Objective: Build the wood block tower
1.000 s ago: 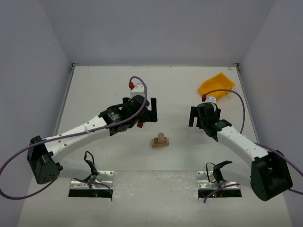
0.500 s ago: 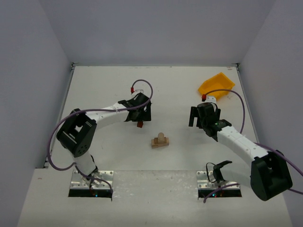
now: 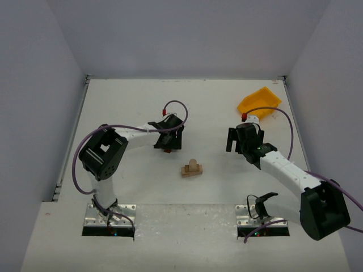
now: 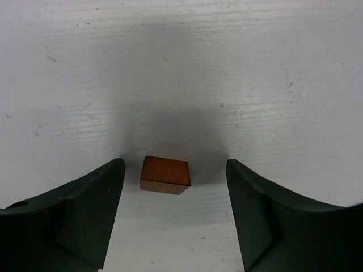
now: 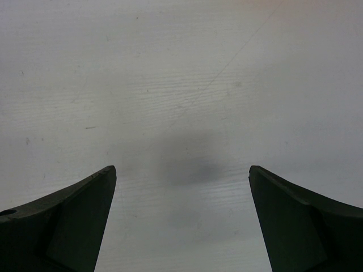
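Note:
A dark reddish-brown block [image 4: 165,174] lies flat on the white table, also seen in the top view as the reddish-brown block [image 3: 168,150]. My left gripper [image 4: 174,168] is lowered over it, one finger on each side. Table shows on both sides of the block, so the jaws are open and not touching it. The wood block tower [image 3: 192,168] stands mid-table as a low pale tan stack with a rounded piece on top. My right gripper [image 5: 181,170] hangs open over bare table right of the stack, also seen in the top view as the right gripper [image 3: 237,141].
A yellow plastic bin [image 3: 259,102] sits at the back right, behind the right arm. The left arm's purple cable [image 3: 173,105] loops above its wrist. Grey walls close in the table on three sides.
The left arm has folded in and brought its gripper down around the reddish-brown block, and its jaws have narrowed somewhat. The right arm and the stack have not moved.

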